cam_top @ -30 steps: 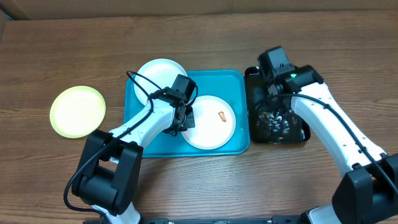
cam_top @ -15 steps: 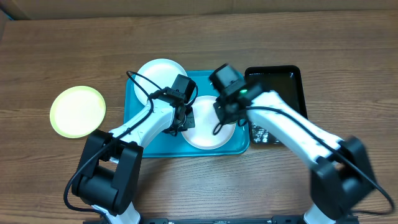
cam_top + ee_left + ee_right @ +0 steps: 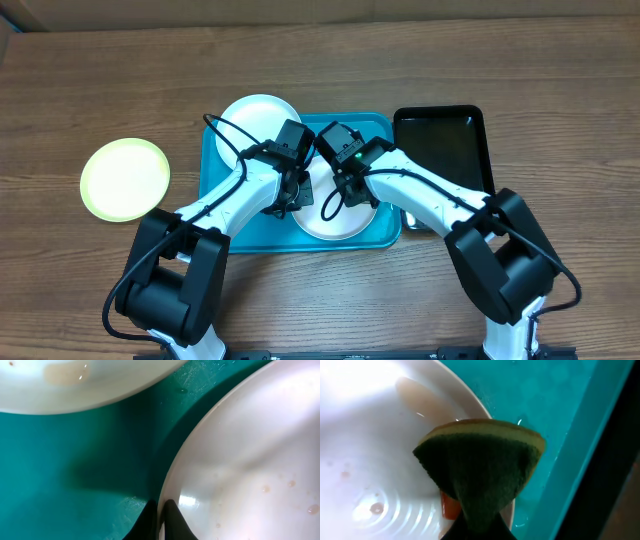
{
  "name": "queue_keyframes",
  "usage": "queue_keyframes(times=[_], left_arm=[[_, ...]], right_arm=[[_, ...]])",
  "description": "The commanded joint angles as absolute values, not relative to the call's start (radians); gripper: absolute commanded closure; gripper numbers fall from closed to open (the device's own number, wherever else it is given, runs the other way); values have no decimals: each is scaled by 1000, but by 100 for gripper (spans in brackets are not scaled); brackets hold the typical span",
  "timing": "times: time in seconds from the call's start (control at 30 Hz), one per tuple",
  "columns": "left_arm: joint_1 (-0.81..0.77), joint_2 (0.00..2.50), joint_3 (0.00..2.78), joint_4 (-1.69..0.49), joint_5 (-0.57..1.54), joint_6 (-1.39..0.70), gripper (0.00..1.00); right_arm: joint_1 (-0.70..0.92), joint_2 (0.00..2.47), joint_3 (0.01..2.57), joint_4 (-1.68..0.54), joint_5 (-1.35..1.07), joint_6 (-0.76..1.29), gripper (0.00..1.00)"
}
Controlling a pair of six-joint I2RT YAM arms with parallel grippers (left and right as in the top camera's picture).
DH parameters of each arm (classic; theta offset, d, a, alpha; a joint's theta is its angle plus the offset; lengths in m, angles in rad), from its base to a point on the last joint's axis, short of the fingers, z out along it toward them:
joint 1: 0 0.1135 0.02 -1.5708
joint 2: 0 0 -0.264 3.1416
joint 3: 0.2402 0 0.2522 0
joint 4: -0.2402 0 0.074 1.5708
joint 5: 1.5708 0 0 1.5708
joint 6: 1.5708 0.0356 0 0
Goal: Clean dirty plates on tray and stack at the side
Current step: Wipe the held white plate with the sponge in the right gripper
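— What's it all sitting on?
— A brown wood-grain table [image 3: 100, 80] (the grain runs side to side). In the middle lies the large turquoise plastic tray [image 3: 375, 125]. Just beside its right edge is a black rectangular basin [image 3: 440, 145]. Something dark and speckled shows in the basin's near corner, but the arm hides too much of it to name.
— And the plates?
— One round white plate [image 3: 350, 215] lies inside the tray, dotted with small brownish drops and an orange smear [image 3: 450, 507]. A second plain white plate [image 3: 255, 115] sits at the tray's far left corner, overhanging the rim. The pale yellow-green plate [image 3: 125, 178] is alone on the table, well off to the left.
— The pincers?
— The left gripper [image 3: 160, 515] is narrowed onto the round white plate's rim. The right gripper [image 3: 475, 532] clamps a green-and-yellow sponge [image 3: 480, 465], which lies on that same plate, partly over the smear.
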State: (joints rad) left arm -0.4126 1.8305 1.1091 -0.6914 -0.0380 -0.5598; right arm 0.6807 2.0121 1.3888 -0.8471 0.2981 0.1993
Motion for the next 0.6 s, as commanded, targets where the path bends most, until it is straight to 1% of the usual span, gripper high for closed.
queue_keyframes(times=[0.0,0.3,0.43,0.57], left_arm=[[-419,1831,1091,-704,-51,-565,96],[-419,1831,1091,-706,-52,-565,96],[-419,1831,1091,-706,-52,-566,96],[-419,1831,1091,-705,-52,-566,96]], right_arm=[[685,2039,1407,-833,308,220,96],[684,2082,1397,-831,189,367,96],[684,2084,1359,-777,120,372,96],[682,2084,1341,-768,118,395,96]])
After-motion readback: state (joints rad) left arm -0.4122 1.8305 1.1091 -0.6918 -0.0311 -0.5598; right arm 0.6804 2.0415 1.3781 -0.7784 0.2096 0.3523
